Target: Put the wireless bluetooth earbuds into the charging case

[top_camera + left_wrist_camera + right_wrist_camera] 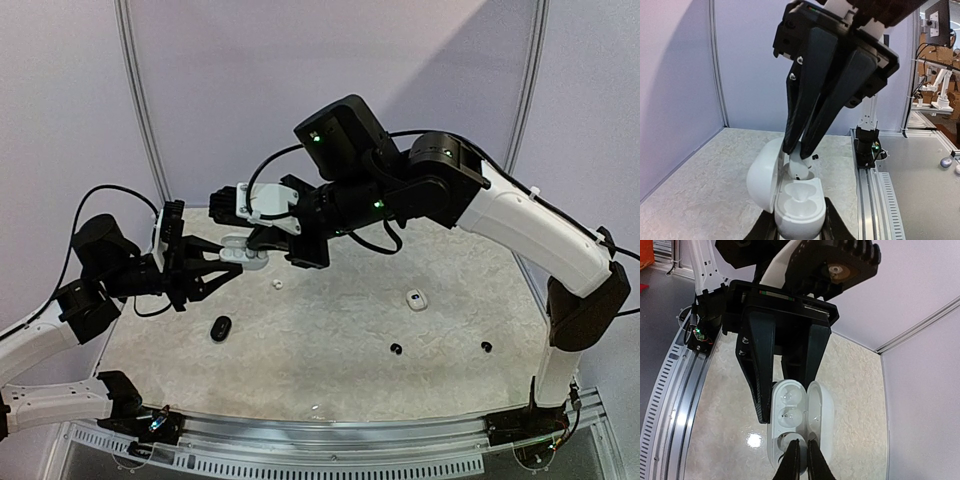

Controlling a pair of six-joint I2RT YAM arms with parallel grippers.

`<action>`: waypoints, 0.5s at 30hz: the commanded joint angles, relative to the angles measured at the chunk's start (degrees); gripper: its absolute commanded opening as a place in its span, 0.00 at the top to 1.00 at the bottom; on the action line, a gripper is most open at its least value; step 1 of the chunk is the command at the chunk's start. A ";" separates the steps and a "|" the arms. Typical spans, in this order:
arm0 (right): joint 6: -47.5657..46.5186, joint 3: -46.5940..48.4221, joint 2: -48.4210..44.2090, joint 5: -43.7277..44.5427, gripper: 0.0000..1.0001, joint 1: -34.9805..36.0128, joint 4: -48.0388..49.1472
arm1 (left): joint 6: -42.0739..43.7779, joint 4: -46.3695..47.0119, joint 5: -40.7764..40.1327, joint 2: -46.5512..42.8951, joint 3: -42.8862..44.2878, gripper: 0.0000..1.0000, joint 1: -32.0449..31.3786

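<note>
Insertion step in hand: one white earbud [801, 167] pinched at the tips of the right jaws, all but closed on it, poised over the open charging case [799, 212] at the well farthest from the left jaws. Case lifted off the worktop [330, 330], above its far-left part, clamped by the base in the left jaws, drawn tight on its sides, lid [761, 177] swung open to one side. Nearer well empty in the left wrist view. Looks only partly entered, not seated; actual contact with the well hidden behind the bud. Next, probably: short straight push down in line with the well, then letting go and lifting clear without dragging the bud back out. Bud itself: tiny, glossy white, rounded, small dark marks on it. Loose on the worktop: another white earbud [277, 284] left of centre, black earbud [396, 348] right of centre, second black earbud [486, 346] nearer the right edge, black case [221, 328] toward the left edge.
</note>
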 commanded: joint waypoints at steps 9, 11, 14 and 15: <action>-5.99 -0.52 0.23 -1.49 0.96 0.25 -5.03 | -1.17 2.96 3.42 -0.61 0.76 1.00 0.53; -7.98 -0.26 0.79 -0.41 0.96 1.14 -5.99 | -1.23 3.11 3.63 -0.55 0.92 1.00 0.66; -8.82 -0.05 1.30 -0.48 0.96 1.35 -6.94 | -1.28 3.38 4.16 -0.53 1.03 1.00 0.79; -8.99 -0.13 1.35 -0.30 0.96 1.36 -7.22 | -1.28 3.53 4.36 -0.53 0.99 1.00 0.80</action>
